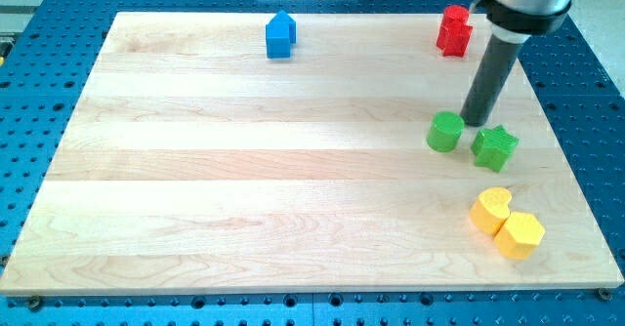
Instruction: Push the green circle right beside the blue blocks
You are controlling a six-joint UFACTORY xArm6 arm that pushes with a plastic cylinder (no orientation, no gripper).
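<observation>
One camera view covers the whole tabletop [195, 219]; the arm carries no gripper, only a dark rod, so there is nothing to call wide, narrow or holding; my tip [476, 123] sits just beside the green circle [445, 131], at about its 2 o'clock, and just off the green star [495, 146] at that block's 11 o'clock; whether it touches either I cannot tell.

The blue blocks [280, 35], a cube with a triangular one right behind it, stand well apart at roughly 10 o'clock from the circle, near the view's top edge; only two blue blocks show.

Risks, as I judge them: a push from this side would send the circle toward 8 o'clock rather than 10, so it may slide wide of the blue blocks; an off-centre contact could let the round piece roll off my tip; swinging round it may nudge the star.

Elsewhere, a red block [454, 29] stands at 12 o'clock from the circle; a yellow heart [490, 209] and yellow hexagon [520, 234] touch at 5 o'clock; no block stands between circle and blue blocks.
</observation>
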